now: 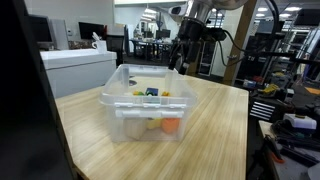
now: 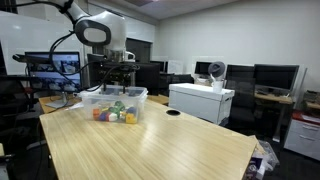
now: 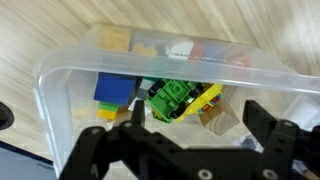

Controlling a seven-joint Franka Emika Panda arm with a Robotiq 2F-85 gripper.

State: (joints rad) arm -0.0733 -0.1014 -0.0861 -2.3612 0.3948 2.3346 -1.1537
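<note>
My tool (image 3: pixel 195 122) hangs with its jaws spread wide and nothing between them. It sits straight above the clear bin (image 3: pixel 68 108), so the pieces lie in plain sight below. Nearest under it is a green and yellow toy (image 3: pixel 180 98), tilted against a blue block (image 3: pixel 112 88) on the bin's floor. The walls keep the loose pieces heaped together. The bin stands on the wooden bench (image 1: pixel 215 130); a white cabinet (image 2: pixel 200 101) stands beyond.
</note>
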